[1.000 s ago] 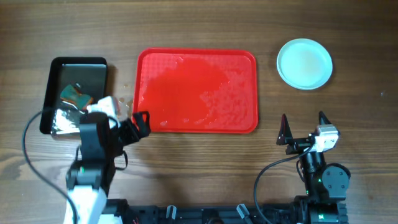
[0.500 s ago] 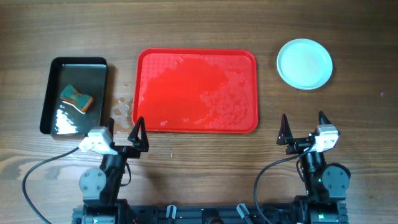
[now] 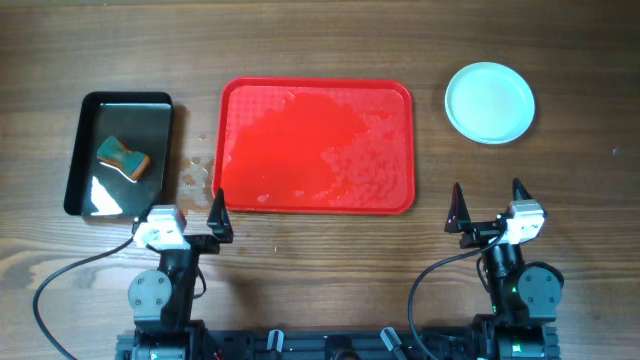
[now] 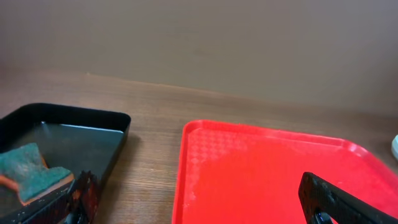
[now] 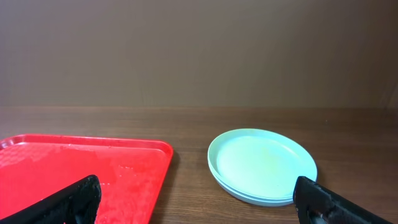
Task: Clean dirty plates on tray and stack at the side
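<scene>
Both arms rest at the near edge of the table (image 3: 320,40), with the left gripper (image 3: 192,212) and right gripper (image 3: 487,195) each spread to full width and nothing between the jaws. The red tray (image 3: 316,146), bare of plates and glistening with a film of water, lies just ahead of the left gripper to its right, and ahead-left of the right gripper. The plates (image 3: 489,102) sit stacked almost straight ahead of the right gripper, well apart from it and clear of the tray; the job looks close to finished. A black tray (image 3: 125,97) holding water and a sponge (image 3: 123,156) lies near the left gripper, ahead-left, with droplets (image 3: 195,170) on the wood between the two trays. The likeliest trouble is that a forward swing of the left arm clips the black tray's near corner and slops water, and wet plates may slide if gripped. The stack cannot be counted, as the right wrist view shows at least two rims. Whether the faint yellowish tint on the top plate is residue is unclear. Each wrist view cuts off its own fingers at the lower edge
</scene>
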You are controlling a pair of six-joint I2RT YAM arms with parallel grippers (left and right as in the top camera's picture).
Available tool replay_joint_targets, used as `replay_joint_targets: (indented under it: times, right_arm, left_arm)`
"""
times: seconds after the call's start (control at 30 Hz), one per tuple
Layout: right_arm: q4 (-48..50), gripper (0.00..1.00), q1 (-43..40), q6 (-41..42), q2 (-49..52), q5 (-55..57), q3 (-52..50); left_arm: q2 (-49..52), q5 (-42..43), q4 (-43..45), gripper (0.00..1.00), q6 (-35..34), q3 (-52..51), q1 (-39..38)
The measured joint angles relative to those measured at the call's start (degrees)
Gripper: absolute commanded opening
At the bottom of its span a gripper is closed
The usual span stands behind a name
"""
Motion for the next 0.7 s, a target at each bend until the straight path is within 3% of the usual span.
replay_joint_targets:
  times: [0.37, 0.7]
  right_arm:
    - [0.0, 1.00, 0.0, 0.0, 0.0, 0.0, 0.0]
    - [0.0, 1.00, 0.0, 0.0, 0.0, 0.0, 0.0]
  left_arm:
    - [0.0, 0.2, 0.0, 1.00, 6.5, 0.0, -1.5]
    - [0.0, 0.2, 0.0, 1.00, 6.7, 0.0, 0.1]
